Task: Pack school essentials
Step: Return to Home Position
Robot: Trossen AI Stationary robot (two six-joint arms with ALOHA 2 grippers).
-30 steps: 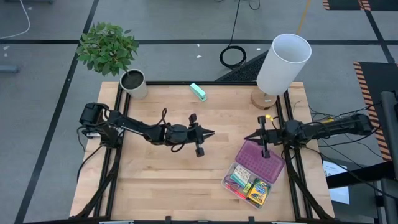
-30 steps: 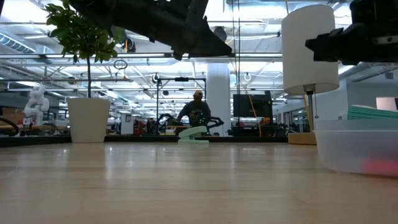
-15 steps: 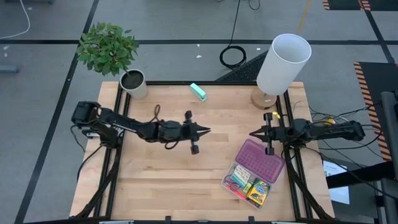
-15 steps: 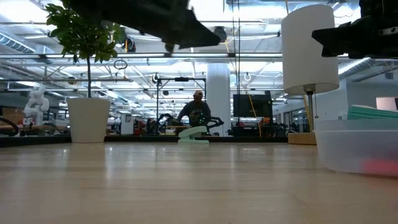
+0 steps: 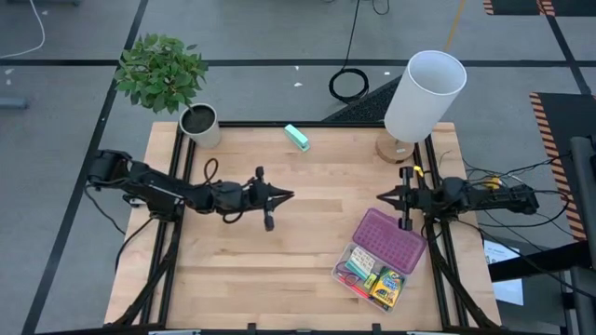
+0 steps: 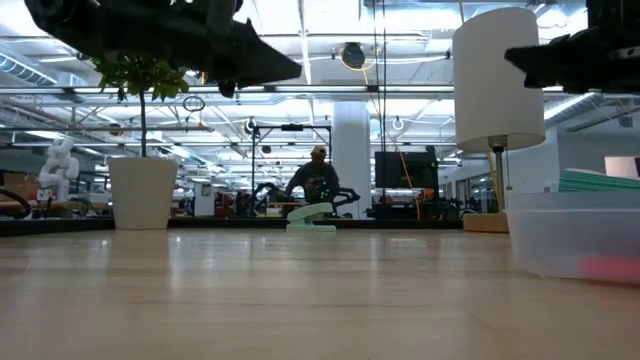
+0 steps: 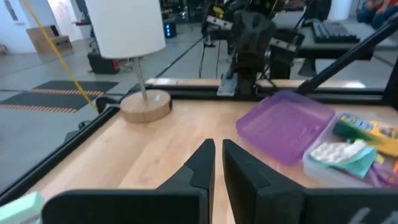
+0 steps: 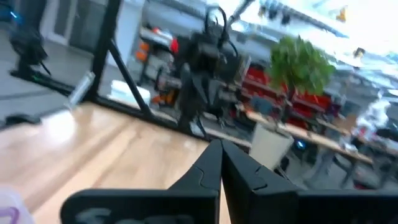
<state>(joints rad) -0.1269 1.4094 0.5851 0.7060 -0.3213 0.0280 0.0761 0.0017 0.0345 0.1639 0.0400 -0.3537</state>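
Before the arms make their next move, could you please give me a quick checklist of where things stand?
1. Left gripper jaws shut, holding nothing: ok.
2. Right gripper jaws shut, empty: ok.
3. Clear box holds stationery, including the crayon box: ok.
4. Purple lid closed over the box: not ok, it lies hinged open.
5. Teal block left outside, near the table's far edge: ok.
6. Every essential packed: cannot tell.

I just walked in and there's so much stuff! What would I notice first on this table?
Probably the clear box with its purple lid open, full of colourful school things, at the table's near right corner. Then the big white lamp at the far right and the leafy plant at the far left.
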